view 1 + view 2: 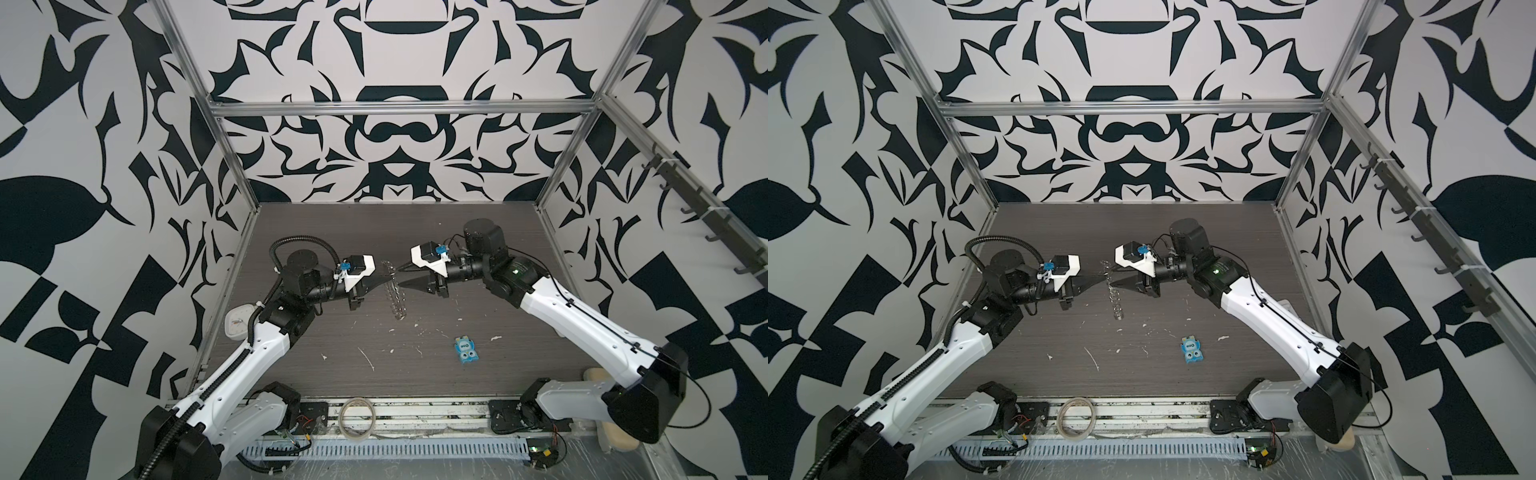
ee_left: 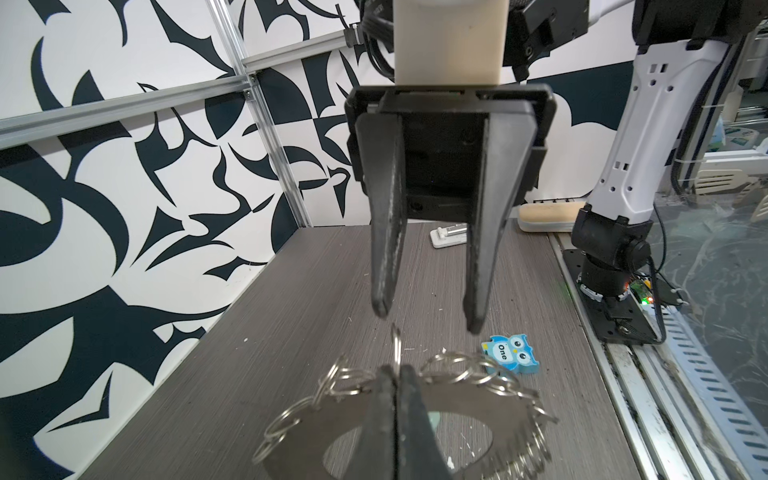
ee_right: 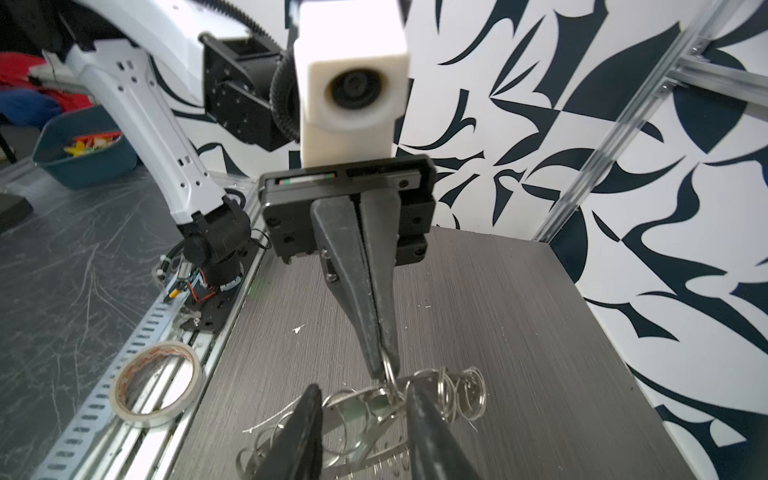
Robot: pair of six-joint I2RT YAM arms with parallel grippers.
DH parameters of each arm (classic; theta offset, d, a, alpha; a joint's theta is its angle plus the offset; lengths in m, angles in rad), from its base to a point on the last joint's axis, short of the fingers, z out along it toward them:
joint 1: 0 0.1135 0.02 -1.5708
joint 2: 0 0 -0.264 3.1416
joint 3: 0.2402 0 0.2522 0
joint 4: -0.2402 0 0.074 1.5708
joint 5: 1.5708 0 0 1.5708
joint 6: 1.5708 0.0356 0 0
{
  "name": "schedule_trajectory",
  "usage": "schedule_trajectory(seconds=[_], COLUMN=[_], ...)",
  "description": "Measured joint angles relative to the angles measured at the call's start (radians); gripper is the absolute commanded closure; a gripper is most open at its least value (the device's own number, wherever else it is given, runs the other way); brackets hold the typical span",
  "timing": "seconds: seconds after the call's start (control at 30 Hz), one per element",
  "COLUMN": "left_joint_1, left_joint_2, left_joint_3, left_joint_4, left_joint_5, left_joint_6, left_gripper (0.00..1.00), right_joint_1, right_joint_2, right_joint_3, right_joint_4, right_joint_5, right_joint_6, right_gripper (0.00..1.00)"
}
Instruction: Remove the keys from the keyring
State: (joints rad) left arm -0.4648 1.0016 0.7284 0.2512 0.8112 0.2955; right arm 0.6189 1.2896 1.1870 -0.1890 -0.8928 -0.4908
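Clamping one split ring point(image 2: 397, 347), the left gripper point(image 2: 397, 372) was clenched, holding the keyring point(image 2: 457, 410) above the table point(image 2: 291, 291); the right gripper point(image 2: 428, 320) gaped opposite, gripping nothing. A blue owl packet lay on the table, well beyond.

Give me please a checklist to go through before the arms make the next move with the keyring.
1. Grip: left gripper shut on one split ring of the keyring: ok.
2. Second hand free: right gripper open and empty, facing that ring: ok.
3. Removal: no keys in view on the table: cannot tell.
4. No key on the rings: cannot tell, the fingers hide some.
5. Lower edge of the keyring clear of the table: cannot tell.
6. Path: blue owl packet lies flat, touching nothing: ok.
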Motion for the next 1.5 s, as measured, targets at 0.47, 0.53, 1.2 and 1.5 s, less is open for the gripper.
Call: schedule_trajectory(seconds=[0.47, 0.53, 1.2, 1.5], left_joint_1=[0.066, 0.068, 0.074, 0.077], left_joint_2=[0.072, 0.088, 0.280, 0.307], left_joint_3=[0.077, 0.102, 0.150, 0.158], left_joint_4=[0.087, 0.108, 0.563, 0.621], left_joint_5=[0.225, 0.258, 0.388, 0.391], left_joint_6=[-0.071, -0.089, -0.406, -0.452], left_gripper=[1.00, 1.00, 1.00, 1.00], right_joint_1=[-0.110, -0.112, -0.117, -0.051], right_joint_2=[-0.213, -0.213, -0.084, -0.077], right_joint_3=[-0.373, -0.423, -0.487, -0.462], right_joint_4=[0.402, 0.463, 0.896, 0.862], right_joint_5=[0.100, 0.107, -0.028, -0.021], right_joint_6=[0.357, 0.410, 0.789, 0.747], right_gripper=[0.62, 0.62, 0.51, 0.42])
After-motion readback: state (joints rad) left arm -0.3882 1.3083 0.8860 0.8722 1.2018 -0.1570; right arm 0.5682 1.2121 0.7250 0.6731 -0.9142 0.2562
